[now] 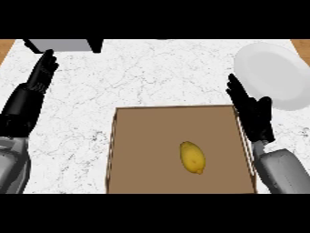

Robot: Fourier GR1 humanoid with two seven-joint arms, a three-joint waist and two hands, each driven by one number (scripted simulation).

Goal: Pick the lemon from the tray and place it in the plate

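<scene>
White marble desk [157, 77] carries a brown tray [144, 136] at lower centre and a white plate [278, 82] upper right. Left robot hand [40, 75] and right robot hand [251, 109] are spread. The lemon [192, 157] lies in the tray.

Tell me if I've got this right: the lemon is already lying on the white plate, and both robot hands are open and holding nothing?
Not quite. The head view shows the lemon lying in the brown tray, not on the white plate, which sits apart at the counter's far right. The rest holds: the left robot hand and right robot hand are open and hold nothing.
</scene>
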